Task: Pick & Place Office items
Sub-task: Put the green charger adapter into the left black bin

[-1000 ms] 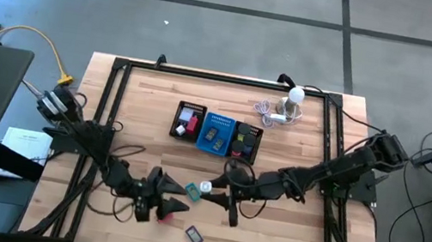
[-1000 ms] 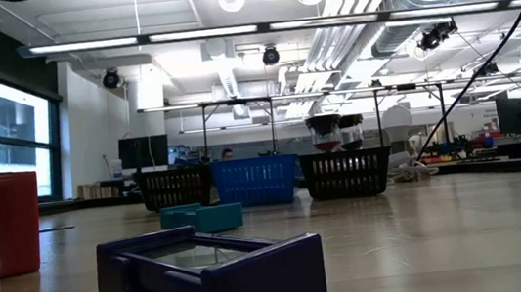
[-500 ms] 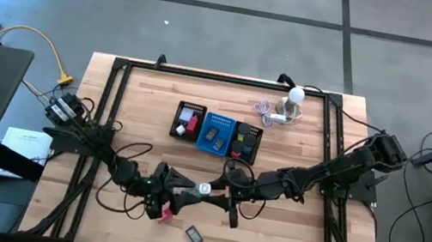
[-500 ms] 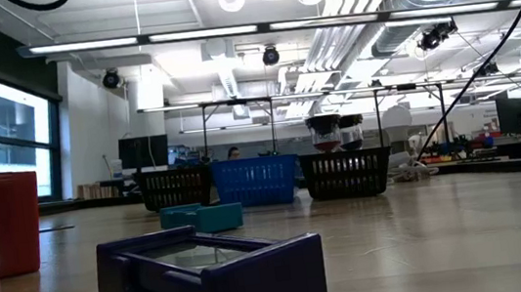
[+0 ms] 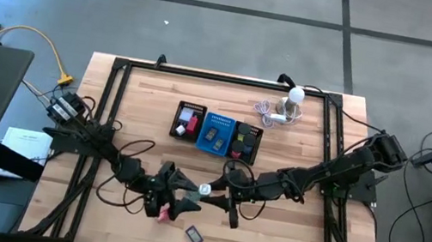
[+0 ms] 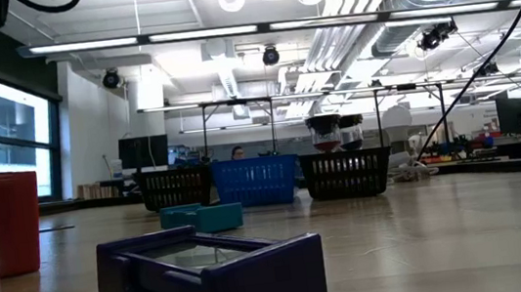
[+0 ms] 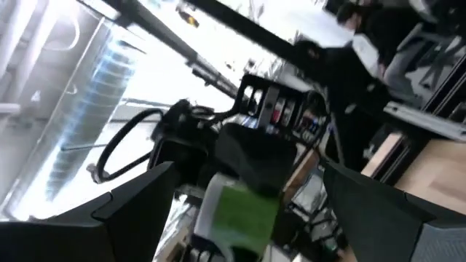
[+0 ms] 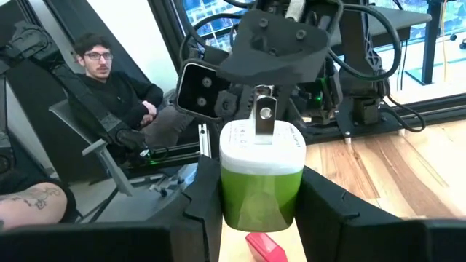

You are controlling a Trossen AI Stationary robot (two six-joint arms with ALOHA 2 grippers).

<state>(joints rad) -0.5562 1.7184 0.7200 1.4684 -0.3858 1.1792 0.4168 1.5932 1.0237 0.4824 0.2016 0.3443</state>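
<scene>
Wooden table (image 5: pixel 302 239) sitting under both arms, grippers meeting near its centre.
Right gripper (image 8: pixel 251 200) is clasping a green-and-white plug block (image 8: pixel 261 171); left gripper (image 5: pixel 180 192), fingers spread, is facing it from 9 o'clock, pink piece (image 5: pixel 164 214) beneath.

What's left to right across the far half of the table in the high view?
Left black mesh section of the tray → blue middle section of the tray → right black mesh section of the tray → white ball-topped gadget with cable.
</scene>
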